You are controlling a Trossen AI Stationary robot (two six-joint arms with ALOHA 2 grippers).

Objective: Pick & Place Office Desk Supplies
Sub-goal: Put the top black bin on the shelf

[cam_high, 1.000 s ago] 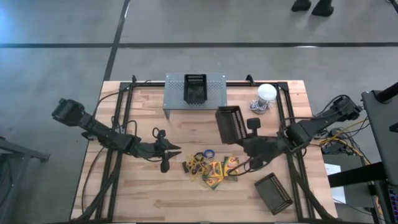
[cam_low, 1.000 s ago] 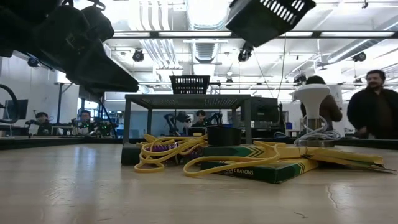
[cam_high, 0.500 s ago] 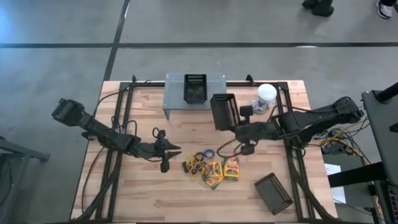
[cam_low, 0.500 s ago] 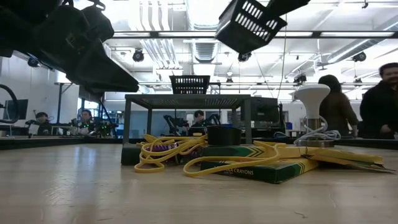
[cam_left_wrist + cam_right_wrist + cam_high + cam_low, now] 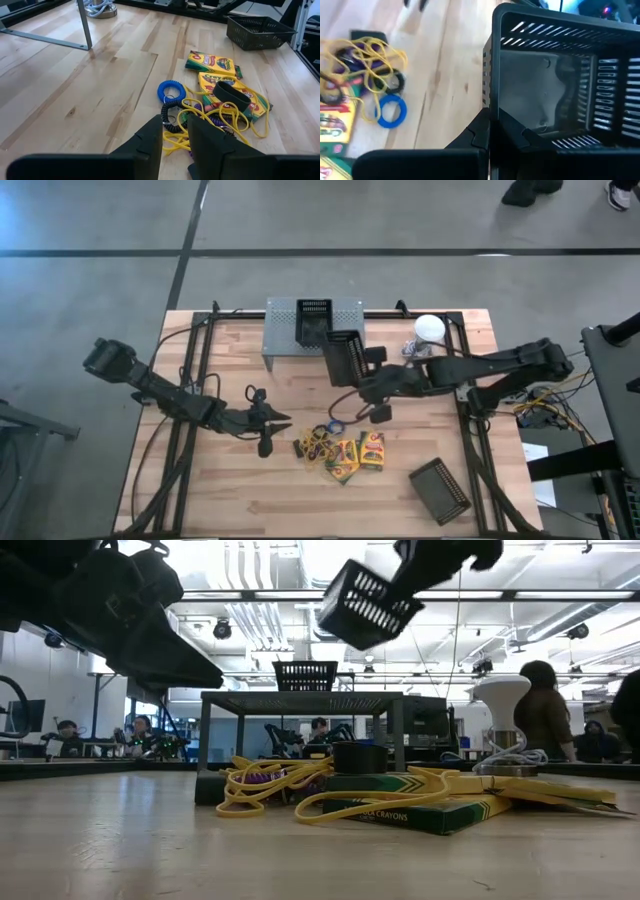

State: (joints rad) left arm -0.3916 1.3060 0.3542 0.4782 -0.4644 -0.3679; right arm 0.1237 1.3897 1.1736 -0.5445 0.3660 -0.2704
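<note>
Yellow-and-green crayon boxes (image 5: pixel 358 452) lie flat on the wood near the table's middle. A tangle of yellow, blue and purple rubber bands (image 5: pixel 320 438) rests beside and partly on them. A blue loop (image 5: pixel 390 110) lies at the tangle's edge, touching it. My left gripper (image 5: pixel 285 419) hovers just left of the pile, fingers a narrow gap apart (image 5: pixel 175 127), touching nothing. My right gripper (image 5: pixel 365 383) is shut on a black mesh basket (image 5: pixel 343 355) and carries it in the air near the grey stand (image 5: pixel 285 330). My right gripper (image 5: pixel 490 127) pinches one side wall of the black basket at its rim edge (image 5: pixel 487 97), one finger inside the basket and one outside. The basket is lifted clear of the table and tilted (image 5: pixel 365 605), well above the supplies.
A second black basket (image 5: pixel 314 320) sits on top of the grey perforated stand at the far edge. A third black basket (image 5: pixel 440 490) lies on the table near the right front. The white dome with its cable (image 5: pixel 428 330) stands far right. People show in the room behind.
My right gripper has swung the held basket from over the table's right half toward the left and the far edge, close to the grey stand, and the basket has turned as it went. The supplies have stayed where they were.
</note>
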